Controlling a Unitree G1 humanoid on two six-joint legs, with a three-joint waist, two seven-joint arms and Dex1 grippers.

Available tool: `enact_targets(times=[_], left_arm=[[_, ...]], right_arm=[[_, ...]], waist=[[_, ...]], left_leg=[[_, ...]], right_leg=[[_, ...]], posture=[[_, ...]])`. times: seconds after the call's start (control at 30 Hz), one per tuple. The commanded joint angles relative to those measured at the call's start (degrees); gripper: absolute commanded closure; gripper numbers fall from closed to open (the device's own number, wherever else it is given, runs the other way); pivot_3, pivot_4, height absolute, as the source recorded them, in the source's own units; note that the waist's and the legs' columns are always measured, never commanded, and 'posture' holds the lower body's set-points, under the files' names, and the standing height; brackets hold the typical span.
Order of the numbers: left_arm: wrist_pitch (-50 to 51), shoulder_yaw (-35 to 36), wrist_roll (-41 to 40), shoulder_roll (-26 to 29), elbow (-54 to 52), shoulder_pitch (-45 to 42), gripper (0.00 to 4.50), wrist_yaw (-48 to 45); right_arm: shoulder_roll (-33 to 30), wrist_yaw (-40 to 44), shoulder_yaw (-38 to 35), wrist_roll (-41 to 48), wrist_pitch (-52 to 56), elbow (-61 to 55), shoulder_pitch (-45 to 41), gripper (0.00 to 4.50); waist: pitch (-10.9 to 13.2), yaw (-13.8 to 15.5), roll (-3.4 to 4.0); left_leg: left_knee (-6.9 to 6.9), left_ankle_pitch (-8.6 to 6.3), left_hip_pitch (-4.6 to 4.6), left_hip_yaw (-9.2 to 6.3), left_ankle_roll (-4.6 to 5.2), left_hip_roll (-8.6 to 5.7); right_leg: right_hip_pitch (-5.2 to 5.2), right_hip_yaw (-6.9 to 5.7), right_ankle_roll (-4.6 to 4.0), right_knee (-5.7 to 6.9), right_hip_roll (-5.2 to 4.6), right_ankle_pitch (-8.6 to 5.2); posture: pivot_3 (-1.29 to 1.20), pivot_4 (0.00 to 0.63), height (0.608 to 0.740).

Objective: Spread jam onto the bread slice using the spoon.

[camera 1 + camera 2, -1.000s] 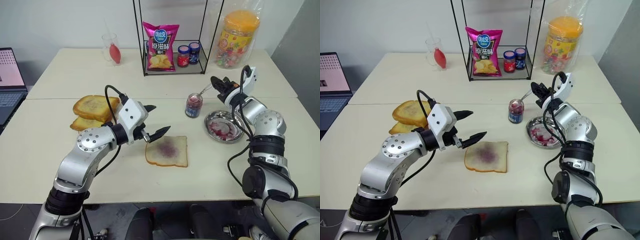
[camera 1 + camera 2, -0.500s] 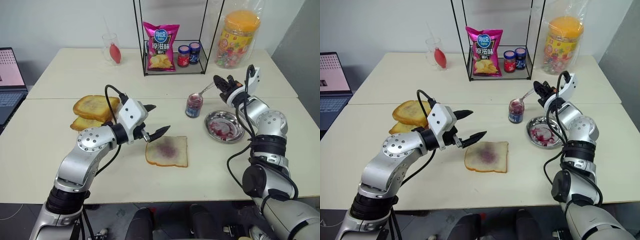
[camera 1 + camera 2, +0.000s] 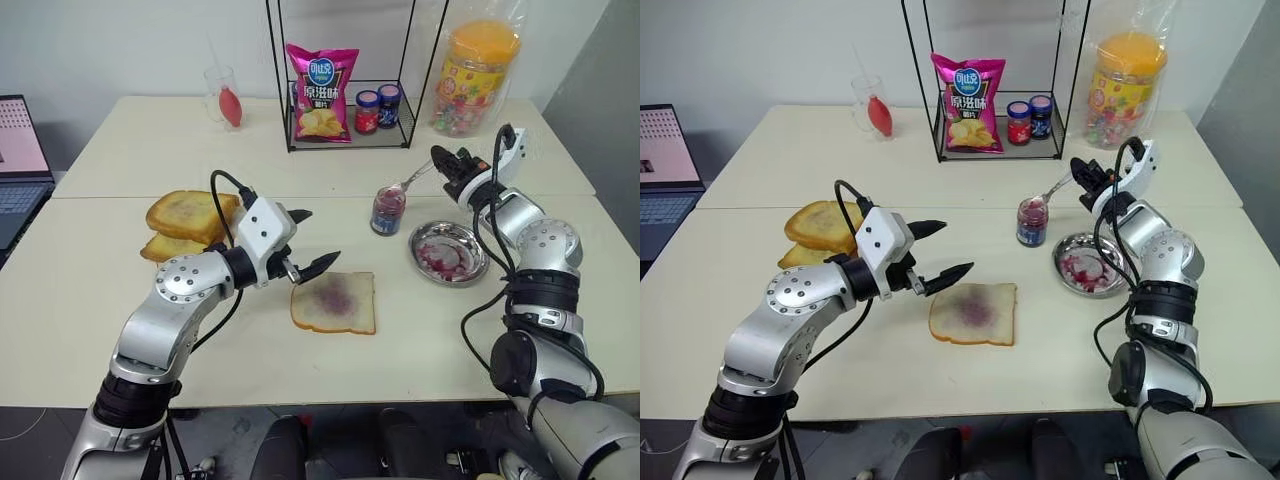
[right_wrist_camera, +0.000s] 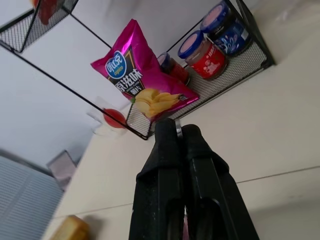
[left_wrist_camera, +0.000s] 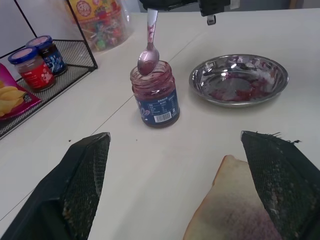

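A small clear jar of dark purple jam (image 3: 387,210) stands open on the table, left of the round steel dish (image 3: 448,254). My right gripper (image 3: 444,163) is shut on the handle of the silver spoon (image 3: 404,184), whose jam-coated bowl (image 5: 148,61) hovers just above the jar's mouth. The white bread slice (image 3: 335,302) with a purple smear lies nearer the table's front. Just left of the bread, my left gripper (image 3: 310,242) hangs open and holds nothing.
Golden toasted slices (image 3: 190,222) lie at the left. A wire rack (image 3: 345,80) at the back holds a pink chip bag (image 3: 321,92) and three lidded jars (image 3: 377,107). A candy tub (image 3: 475,78) stands at back right, a glass (image 3: 222,96) at back left, a laptop (image 3: 20,160) at far left.
The right gripper has rolled slightly, lifting the spoon's bowl from inside the jar to just above its mouth. The left arm has kept still.
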Motion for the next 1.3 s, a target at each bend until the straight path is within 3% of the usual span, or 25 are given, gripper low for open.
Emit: enact_targets(times=[0.03, 0.23, 0.53, 0.73, 0.93, 1.3], left_arm=[[-1.08, 0.35, 0.23, -0.09, -1.42, -0.84, 0.13, 0.01], [-1.54, 0.45, 0.53, 0.21, -1.15, -0.46, 0.13, -0.35], [-1.99, 0.20, 1.03, 0.51, -0.85, -0.32, 0.13, -0.77], [-1.88, 0.28, 1.19, 0.44, -0.86, -0.41, 0.13, -0.87], [-1.71, 0.32, 1.40, 0.23, -0.90, -0.40, 0.13, -0.92], [-1.95, 0.17, 1.68, 0.16, -0.44, -0.88, 0.13, -1.00]], right_arm=[[-2.85, 5.43, 8.58, -7.79, -6.09, -6.17, 1.83, 4.49], [-5.58, 10.86, 19.74, -18.84, -14.34, -7.81, 4.93, 4.49], [-3.69, 13.16, 24.53, -24.45, -17.11, -6.10, 6.07, 4.49], [-1.48, 13.02, 22.29, -22.17, -12.74, -5.37, 6.39, 4.49], [1.58, 10.95, 15.31, -16.16, -6.54, -6.27, 5.22, 4.49], [2.49, 7.27, 7.98, -10.81, -2.21, -6.04, 2.34, 4.49]], waist=[[0.00, 0.01, 0.00], [-0.01, 0.02, -0.01], [-0.01, 0.08, -0.01], [-0.02, 0.08, -0.03], [-0.02, 0.06, -0.04], [-0.02, -0.02, -0.03]], left_leg=[[0.00, 0.00, 0.00, 0.00, 0.00, 0.00], [0.02, 0.00, 0.00, -0.01, 0.00, -0.01], [0.04, 0.00, 0.00, -0.03, -0.01, -0.01], [0.08, 0.01, 0.02, -0.04, -0.01, -0.01], [0.14, 0.02, 0.16, -0.07, -0.02, -0.02], [0.14, 0.04, 0.19, -0.05, -0.01, -0.02]], right_leg=[[0.00, 0.00, 0.00, 0.00, 0.00, 0.00], [0.00, 0.00, 0.02, 0.00, -0.01, 0.01], [0.00, -0.01, 0.02, 0.01, -0.02, 0.01], [0.00, -0.01, 0.02, 0.10, -0.01, 0.02], [0.00, -0.01, 0.01, 0.48, 0.00, 0.01], [-0.04, 0.00, 0.01, 0.61, 0.01, 0.00]], posture=[[0.00, 0.150, 0.740], [0.00, 0.150, 0.740], [0.00, 0.150, 0.740], [0.00, 0.150, 0.740], [0.00, 0.150, 0.740], [0.00, 0.150, 0.740]])
